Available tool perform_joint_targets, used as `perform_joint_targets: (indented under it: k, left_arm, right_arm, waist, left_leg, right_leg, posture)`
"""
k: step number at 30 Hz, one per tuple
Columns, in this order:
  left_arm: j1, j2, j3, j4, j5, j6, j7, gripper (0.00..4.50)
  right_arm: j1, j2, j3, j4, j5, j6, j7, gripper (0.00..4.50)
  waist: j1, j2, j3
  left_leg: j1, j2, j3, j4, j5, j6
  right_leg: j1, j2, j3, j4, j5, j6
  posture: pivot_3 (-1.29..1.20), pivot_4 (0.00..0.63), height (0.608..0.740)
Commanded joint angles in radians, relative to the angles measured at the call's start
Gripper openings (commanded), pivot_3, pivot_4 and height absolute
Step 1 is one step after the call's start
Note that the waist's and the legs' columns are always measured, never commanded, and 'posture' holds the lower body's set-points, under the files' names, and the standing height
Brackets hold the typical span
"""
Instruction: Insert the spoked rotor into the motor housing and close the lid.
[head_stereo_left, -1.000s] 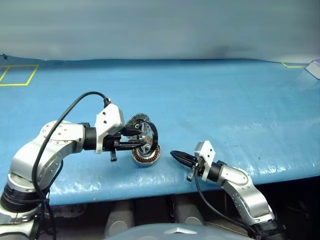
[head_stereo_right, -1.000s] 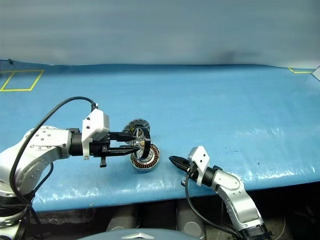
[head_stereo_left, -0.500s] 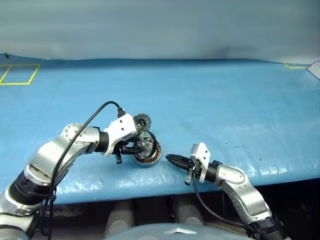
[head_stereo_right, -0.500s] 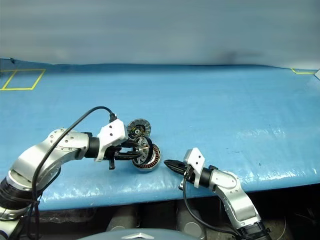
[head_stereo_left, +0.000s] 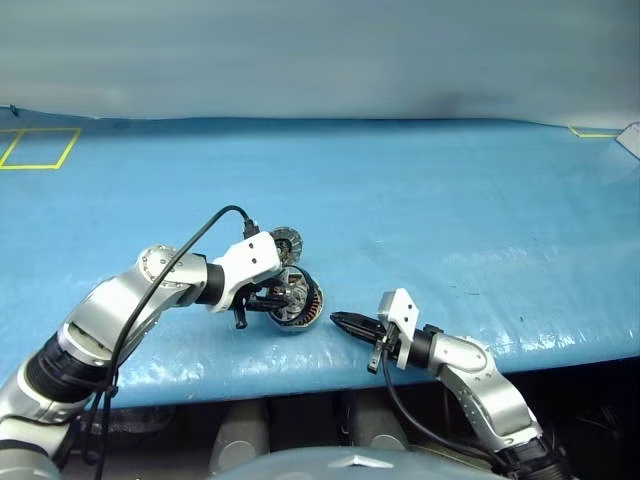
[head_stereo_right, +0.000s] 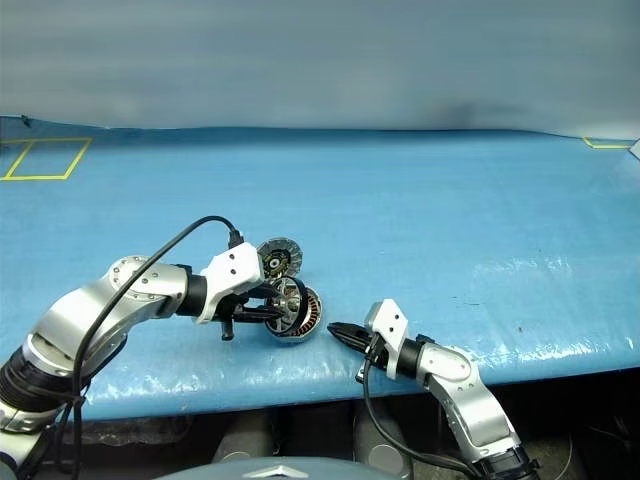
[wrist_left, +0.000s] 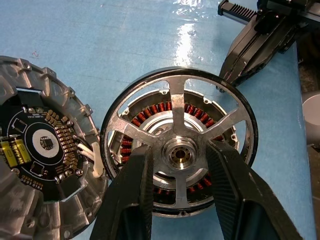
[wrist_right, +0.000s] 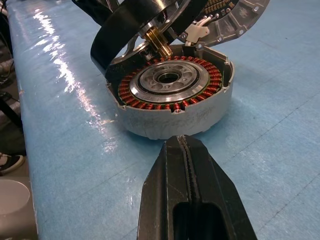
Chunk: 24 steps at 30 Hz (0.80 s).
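The motor housing (head_stereo_left: 303, 314), a silver cup with copper windings, sits on the blue table near its front edge. Its lid (head_stereo_left: 285, 242) stands open behind it, and its inner face shows a dark circuit board (wrist_left: 42, 145). My left gripper (wrist_left: 179, 150) is shut on the spoked rotor (wrist_left: 175, 97) at its hub. It holds the black-rimmed wheel tilted just over the housing's mouth, with the lower rim close to the cup wall. My right gripper (wrist_right: 186, 147) is shut and empty. It lies low on the table, pointing at the housing (wrist_right: 172, 107) from a short gap away.
The blue mat (head_stereo_left: 430, 210) stretches wide behind and to the right. Its front edge (head_stereo_left: 300, 385) runs just beneath both grippers. A yellow taped square (head_stereo_left: 35, 148) marks the far left. A pale object (head_stereo_left: 630, 138) sits at the far right edge.
My left gripper has come down with the rotor, tipping it from nearly upright to lean over the housing. The right gripper has shifted slightly toward the housing.
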Motion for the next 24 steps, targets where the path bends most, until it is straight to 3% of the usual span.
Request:
perform_joint_targets:
  k: [1,24]
  left_arm:
    - [-0.024,0.025,-0.017,-0.002,0.018,0.0,-0.019,1.32]
    - [-0.089,0.041,-0.102,0.049,0.091,-0.012,-0.081,1.32]
  right_arm:
    - [-0.002,0.008,-0.001,-0.006,-0.002,-0.011,-0.009,0.0]
    - [0.02,0.018,0.014,-0.018,-0.015,0.003,-0.046,0.0]
  waist:
    - [0.0,0.0,0.0]
    - [0.0,0.0,0.0]
  left_leg:
    - [0.0,0.0,0.0,0.0,0.0,0.0]
    - [0.0,0.0,0.0,0.0,0.0,0.0]
  right_leg:
    - [0.0,0.0,0.0,0.0,0.0,0.0]
    - [0.0,0.0,0.0,0.0,0.0,0.0]
  posture:
    - [0.0,0.15,0.74]
    - [0.0,0.15,0.74]
